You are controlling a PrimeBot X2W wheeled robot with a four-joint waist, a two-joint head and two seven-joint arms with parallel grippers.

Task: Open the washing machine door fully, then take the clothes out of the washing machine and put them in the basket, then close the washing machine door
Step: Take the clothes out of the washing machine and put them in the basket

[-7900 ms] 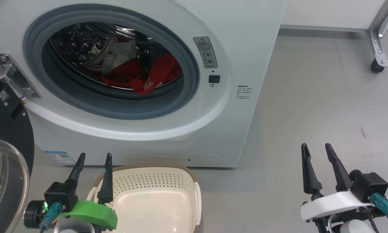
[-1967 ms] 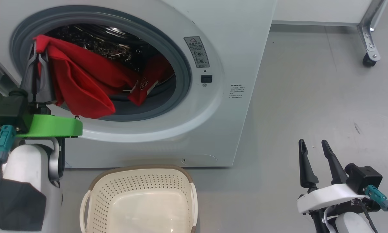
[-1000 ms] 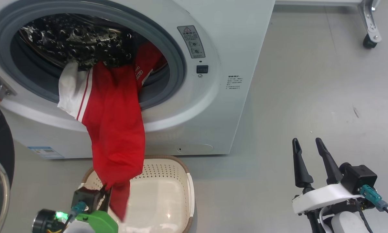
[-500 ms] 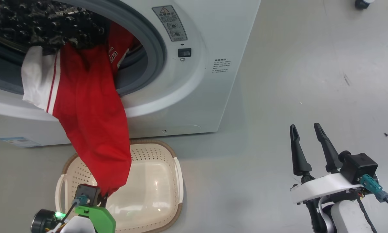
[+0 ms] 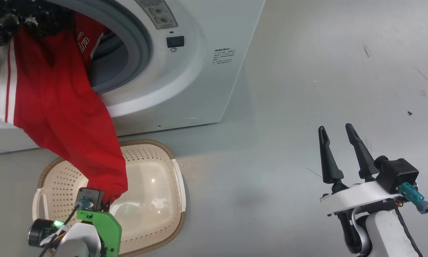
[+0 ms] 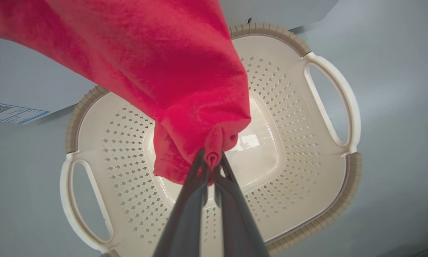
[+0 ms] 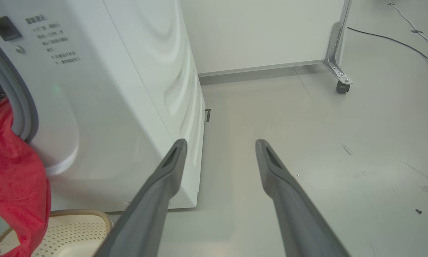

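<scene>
Counts by kind

One washing machine [image 5: 199, 82]; one basket [image 5: 177, 178]; two red garments, the hanging garment [image 5: 64, 117] and the lettered garment [image 5: 83, 39]; two grippers, the left gripper [image 6: 211, 157] and the right gripper [image 5: 335, 127]; one caster wheel [image 7: 341, 86].

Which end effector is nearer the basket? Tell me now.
Left. The left end effector hangs over the basket, clamping the clothes; the right end effector is off to its right, open.
</scene>
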